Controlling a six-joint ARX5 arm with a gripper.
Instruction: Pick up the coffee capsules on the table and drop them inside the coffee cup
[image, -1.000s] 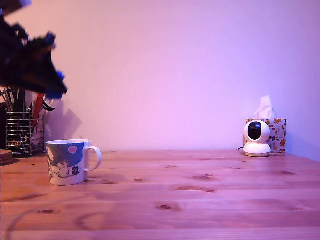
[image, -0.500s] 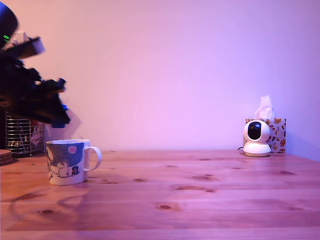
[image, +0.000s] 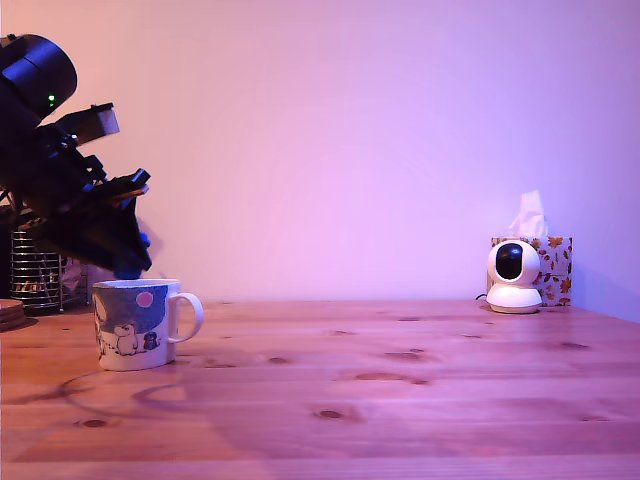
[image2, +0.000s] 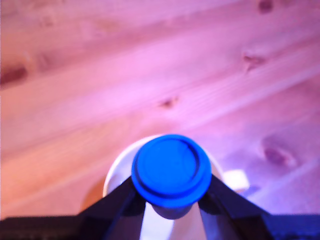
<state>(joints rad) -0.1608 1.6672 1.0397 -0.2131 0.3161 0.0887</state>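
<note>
Now arm tilted down over coffee cup (image: 135, 324), claw (image2: 171, 200) clamped on blue capsule (image2: 171, 170), just above cup mouth.

arm (image: 60, 190) lowered rightward; blue capsule (image2: 171, 170) now over cup (image: 135, 322)

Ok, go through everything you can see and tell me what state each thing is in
Gripper: shut on the blue capsule, above the mug.
Blue capsule: held, not yet dropped.
Mug: upright on the table, handle toward the exterior view's right.
Tissue box: a tissue sticking out.
White camera: upright in front of the tissue box.
</note>
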